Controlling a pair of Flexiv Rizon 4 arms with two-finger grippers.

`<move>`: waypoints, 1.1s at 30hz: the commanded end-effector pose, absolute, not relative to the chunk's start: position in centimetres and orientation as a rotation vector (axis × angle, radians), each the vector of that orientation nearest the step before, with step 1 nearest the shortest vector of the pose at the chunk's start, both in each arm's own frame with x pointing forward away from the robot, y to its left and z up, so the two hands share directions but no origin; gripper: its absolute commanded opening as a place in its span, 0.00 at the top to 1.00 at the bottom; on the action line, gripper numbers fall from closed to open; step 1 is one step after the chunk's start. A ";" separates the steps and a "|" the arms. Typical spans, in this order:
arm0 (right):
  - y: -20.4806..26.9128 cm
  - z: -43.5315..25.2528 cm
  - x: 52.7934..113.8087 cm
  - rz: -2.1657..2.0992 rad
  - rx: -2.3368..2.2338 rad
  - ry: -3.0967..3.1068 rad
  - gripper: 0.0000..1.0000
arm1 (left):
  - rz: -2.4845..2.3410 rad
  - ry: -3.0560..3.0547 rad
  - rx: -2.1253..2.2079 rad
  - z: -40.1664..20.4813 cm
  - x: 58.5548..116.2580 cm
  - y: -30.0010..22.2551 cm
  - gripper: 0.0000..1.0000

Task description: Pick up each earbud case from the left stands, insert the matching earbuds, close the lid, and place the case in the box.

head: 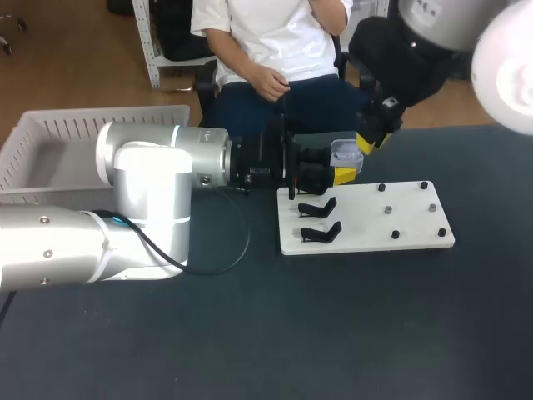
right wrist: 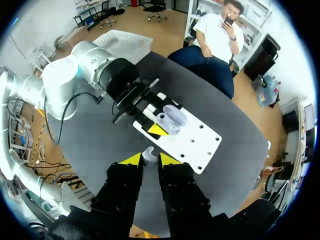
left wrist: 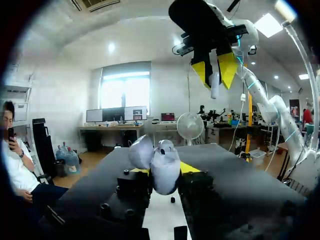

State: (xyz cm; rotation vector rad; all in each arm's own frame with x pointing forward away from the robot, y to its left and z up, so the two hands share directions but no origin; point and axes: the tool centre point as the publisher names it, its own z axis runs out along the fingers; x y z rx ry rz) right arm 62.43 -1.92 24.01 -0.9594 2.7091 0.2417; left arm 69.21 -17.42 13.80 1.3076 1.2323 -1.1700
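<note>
From the head view, your left hand [head: 343,169] is clamped on the open earbud case [head: 345,155] above the stand board [head: 366,218]. Your right hand [head: 369,143] hangs just above it, and the box [head: 50,146] sits well apart on the bench.

The left wrist view shows the lid tipped back and a white earbud [left wrist: 214,85] pinched overhead.

The right wrist view looks down past that earbud into the case.

Expect light, hard, glossy shells that are likely slippery. Keep hold of the case's lower body, clear of the hinge.
</note>
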 end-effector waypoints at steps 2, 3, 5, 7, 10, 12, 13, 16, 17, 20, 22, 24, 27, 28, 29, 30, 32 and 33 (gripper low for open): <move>-1.8 24.1 62.5 0.239 -0.957 2.714 1.00 | -1.166 1.230 1.302 13.7 69.1 -17.4 1.00; -1.8 24.1 62.5 0.239 -0.957 2.714 1.00 | -1.166 1.230 1.302 13.7 69.1 -17.4 1.00; -1.8 24.1 62.5 0.239 -0.957 2.714 1.00 | -1.166 1.230 1.302 13.7 69.1 -17.4 1.00; -1.8 24.1 62.5 0.239 -0.957 2.714 1.00 | -1.166 1.230 1.302 13.7 69.1 -17.4 1.00; -1.8 24.1 62.5 0.239 -0.957 2.714 1.00 | -1.166 1.230 1.302 13.7 69.1 -17.4 1.00; -1.8 24.1 62.5 0.239 -0.957 2.714 1.00 | -1.166 1.230 1.302 13.7 69.1 -17.4 1.00; -1.8 24.1 62.5 0.239 -0.957 2.714 1.00 | -1.166 1.230 1.302 13.7 69.1 -17.4 1.00; -1.8 24.1 62.5 0.239 -0.957 2.714 1.00 | -1.166 1.230 1.302 13.7 69.1 -17.4 1.00; -1.8 24.1 62.5 0.239 -0.957 2.714 1.00 | -1.166 1.230 1.302 13.7 69.1 -17.4 1.00; -1.8 24.1 62.5 0.239 -0.957 2.714 1.00 | -1.166 1.230 1.302 13.7 69.1 -17.4 1.00; -1.8 24.1 62.5 0.239 -0.957 2.714 1.00 | -1.166 1.230 1.302 13.7 69.1 -17.4 1.00; -1.8 24.1 62.5 0.239 -0.957 2.714 1.00 | -1.166 1.230 1.302 13.7 69.1 -17.4 1.00; -1.5 23.7 62.8 0.212 -0.971 2.729 1.00 | -1.166 1.230 1.302 13.7 69.1 -17.4 1.00; -1.3 23.6 63.0 0.197 -0.975 2.732 1.00 | -1.166 1.230 1.302 13.7 69.1 -17.4 1.00; -1.1 23.4 63.2 0.201 -0.976 2.733 1.00 | -1.166 1.230 1.302 13.7 69.1 -17.4 1.00; -0.9 23.3 63.3 0.201 -0.977 2.734 1.00 | -1.166 1.230 1.302 13.7 69.1 -17.4 1.00; -0.4 23.0 63.6 0.201 -0.976 2.735 1.00 | -1.166 1.230 1.302 13.7 69.1 -17.4 1.00; -0.2 22.7 63.9 0.198 -0.975 2.736 1.00 | -1.166 1.230 1.302 13.7 69.1 -17.4 1.00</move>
